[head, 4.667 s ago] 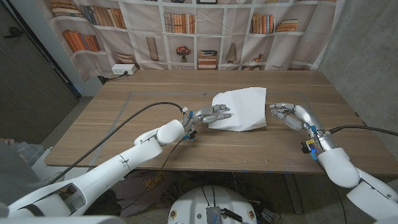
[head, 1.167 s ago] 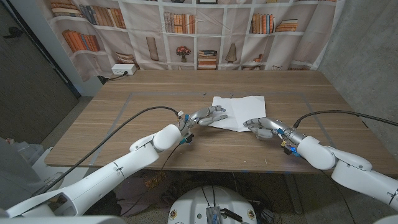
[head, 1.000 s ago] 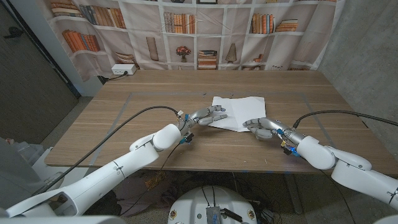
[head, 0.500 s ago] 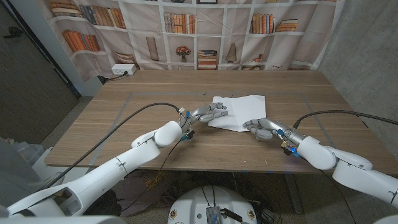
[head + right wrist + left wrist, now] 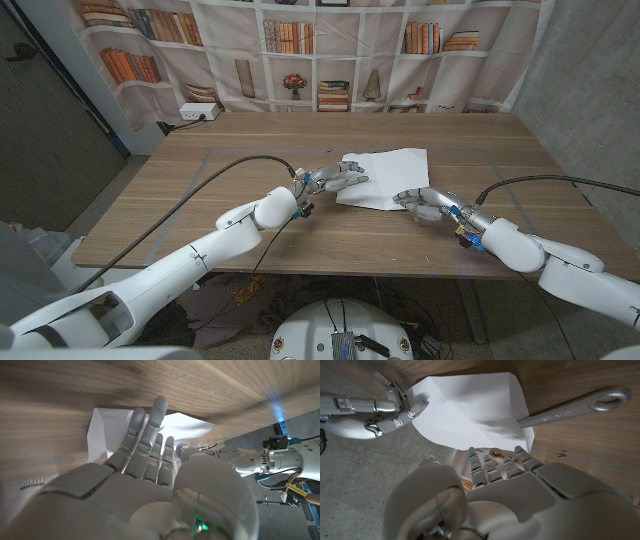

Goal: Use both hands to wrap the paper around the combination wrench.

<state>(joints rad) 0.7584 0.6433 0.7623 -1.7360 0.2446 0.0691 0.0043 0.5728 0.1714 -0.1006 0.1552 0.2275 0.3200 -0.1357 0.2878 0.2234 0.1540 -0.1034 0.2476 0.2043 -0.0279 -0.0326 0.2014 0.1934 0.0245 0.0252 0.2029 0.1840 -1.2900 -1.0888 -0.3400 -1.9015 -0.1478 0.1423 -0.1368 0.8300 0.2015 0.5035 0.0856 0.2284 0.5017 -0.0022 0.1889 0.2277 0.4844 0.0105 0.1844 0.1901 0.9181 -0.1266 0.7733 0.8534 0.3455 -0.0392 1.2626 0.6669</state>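
- The paper (image 5: 385, 178) lies on the wooden table (image 5: 200, 190), right of centre, a white sheet with creases, folded over the combination wrench (image 5: 570, 407).
- In my left wrist view the wrench's ring end and part of its shank stick out from under the paper's edge, lying on the wood; the rest of it is covered.
- My left hand (image 5: 335, 178) is at the paper's left edge. Fingers (image 5: 492, 467) reach toward the sheet and are apart from each other; the left wrist view shows their tips just at the fold's lower edge. I cannot tell whether they pinch the paper or only touch it.
- My right hand (image 5: 420, 203) is at the paper's near right corner. In the left wrist view its fingertips (image 5: 415, 407) meet that corner; whether the sheet is pinched between them I cannot tell.
- In the right wrist view my right fingers (image 5: 150, 435) extend over the paper's edge, side by side, with the left hand (image 5: 220, 457) beyond them.
- Both arms come in low over the table, one on each side of the sheet.
- A bookshelf-print backdrop (image 5: 330, 50) hangs behind the table.
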